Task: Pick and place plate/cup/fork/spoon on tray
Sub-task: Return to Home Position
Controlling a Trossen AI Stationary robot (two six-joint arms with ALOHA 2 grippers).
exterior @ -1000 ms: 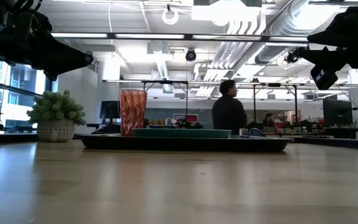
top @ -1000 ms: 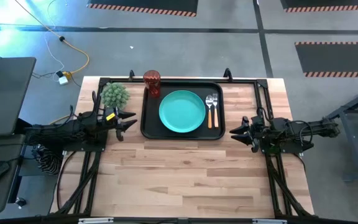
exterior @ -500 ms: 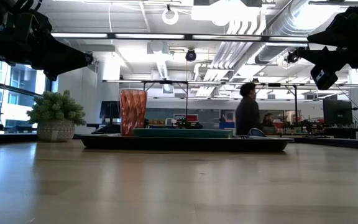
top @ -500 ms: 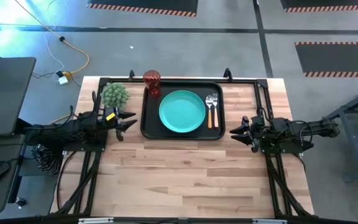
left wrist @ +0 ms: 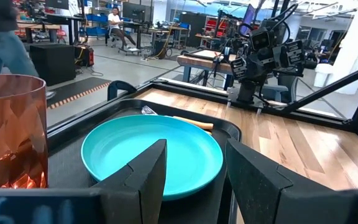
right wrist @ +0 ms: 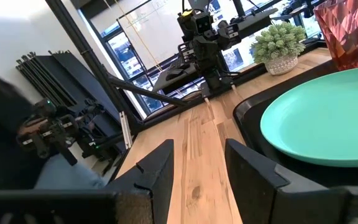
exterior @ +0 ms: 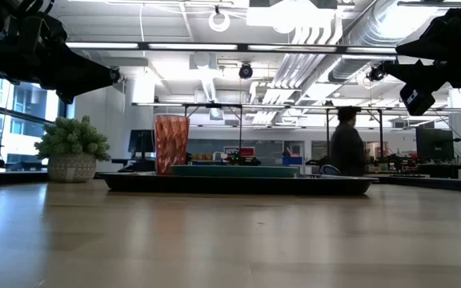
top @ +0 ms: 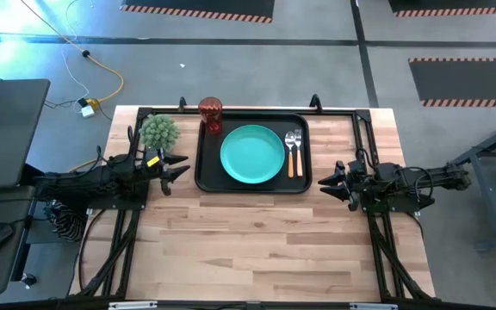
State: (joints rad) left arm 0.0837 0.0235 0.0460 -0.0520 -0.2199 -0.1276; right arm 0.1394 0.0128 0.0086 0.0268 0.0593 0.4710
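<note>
Left tool (top: 176,169): released, fingers spread, nothing held; parked just beside the tray (top: 203,176) on the potted plant (top: 159,131) side. Right tool (top: 331,176): likewise released and empty, near the opposite tray edge, above the tabletop (top: 257,241).

Load status: all four items on the black, raised-rim tray. Plate (top: 252,154) flat at centre. Cup (top: 210,113) upright at the tray corner nearest the plant. Fork (top: 291,160) and spoon (top: 299,145) side by side, just beside the plate, toward the right tool.

Handling, judged by appearance:
- Plate: round, teal, rigid, smooth, probably slippery. Take by the rim only.
- Cup: translucent red-brown, faceted wall, likely light and easy to tip. Grip across the wall at mid-height.
- Fork, spoon: slim, stiff, metal heads, wooden handles. Pinch across the handle.
- Tray: broad, stiff, rounded corners. Push or pull at the rim.
</note>
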